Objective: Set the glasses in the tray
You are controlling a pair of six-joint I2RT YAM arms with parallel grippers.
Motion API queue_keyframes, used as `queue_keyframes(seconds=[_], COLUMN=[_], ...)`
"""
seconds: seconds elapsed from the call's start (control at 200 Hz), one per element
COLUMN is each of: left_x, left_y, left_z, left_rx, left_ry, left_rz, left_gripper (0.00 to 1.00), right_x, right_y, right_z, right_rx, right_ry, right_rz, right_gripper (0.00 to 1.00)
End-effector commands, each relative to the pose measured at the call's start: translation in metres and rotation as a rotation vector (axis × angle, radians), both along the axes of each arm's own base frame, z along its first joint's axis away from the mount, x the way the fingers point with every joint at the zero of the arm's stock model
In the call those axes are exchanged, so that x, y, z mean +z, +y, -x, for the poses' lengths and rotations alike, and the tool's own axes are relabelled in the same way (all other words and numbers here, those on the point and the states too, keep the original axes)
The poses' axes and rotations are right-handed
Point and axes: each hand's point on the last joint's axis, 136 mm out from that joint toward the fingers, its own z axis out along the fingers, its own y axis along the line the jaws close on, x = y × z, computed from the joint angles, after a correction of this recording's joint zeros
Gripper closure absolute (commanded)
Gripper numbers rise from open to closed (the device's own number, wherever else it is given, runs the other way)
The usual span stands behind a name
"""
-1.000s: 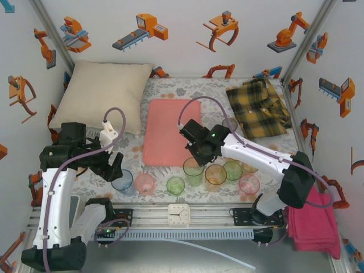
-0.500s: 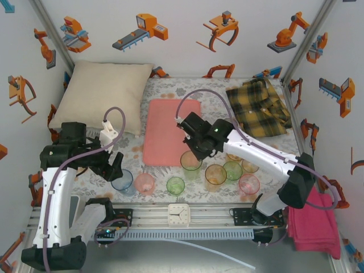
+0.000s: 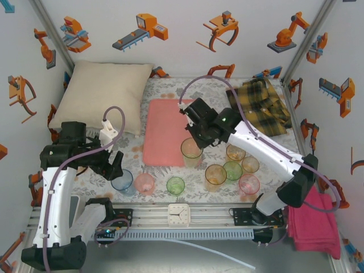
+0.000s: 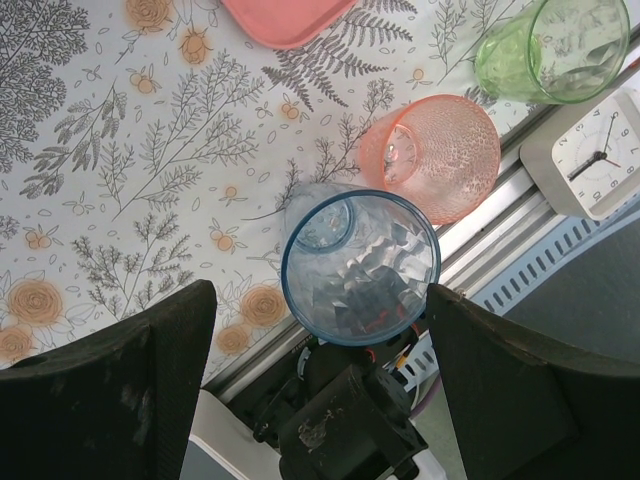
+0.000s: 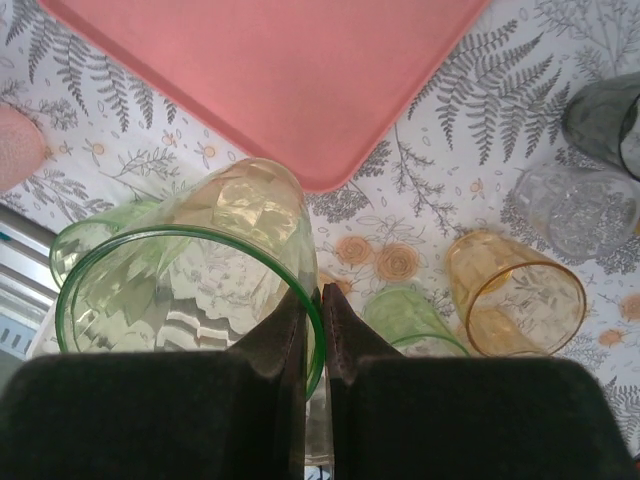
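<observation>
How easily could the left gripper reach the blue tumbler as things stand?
Probably easily: the left gripper is open, and in its wrist view the blue tumbler stands upright between the fingers, unobstructed. The pink tumbler close beside may crowd one finger.

The enclosure has white walls (image 3: 182,51) printed with orange and grey robot pictures (image 3: 145,28). Aluminium posts (image 3: 54,35) stand at the two far corners. The table (image 3: 170,85) carries a grey floral cover with orange roses. An aluminium rail (image 3: 213,214) runs along its near edge. Lighting is even and diffuse.
</observation>
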Motion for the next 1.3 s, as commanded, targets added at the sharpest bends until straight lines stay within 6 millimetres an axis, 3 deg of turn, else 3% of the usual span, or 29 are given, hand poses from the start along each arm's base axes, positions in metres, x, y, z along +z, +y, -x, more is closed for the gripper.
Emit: queue_keyframes(seconds=[0.0, 0.28, 0.496, 0.951, 1.292], left_x=[0.011, 0.021, 0.024, 0.023, 0.023], left_y=[-0.004, -0.007, -0.007, -0.007, -0.007], left_z=[-0.003, -0.003, -0.007, -0.012, -0.013], left_rx=[-0.005, -0.003, 0.004, 0.005, 0.023], left_ry=[-0.028, -0.049, -0.047, -0.035, -0.025], left_rz=[0.022, 0.044, 0.046, 0.048, 0.058], left_gripper=[0.22, 0.22, 0.22, 0.21, 0.21], right_x=[0.012, 0.029, 0.029, 0.010, -0.016], right_y=[0.000, 0.000, -0.004, -0.018, -0.023], right_z=[-0.019, -0.078, -0.132, -0.246, -0.294], right_rx=[-0.014, -0.084, -0.158, -0.307, -0.352], right_ry=[-0.020, -0.064, -0.123, -0.264, -0.275], right_rz=[-0.017, -0.059, -0.071, -0.064, -0.081], right_gripper=[0.92, 0.92, 0.92, 0.91, 0.91])
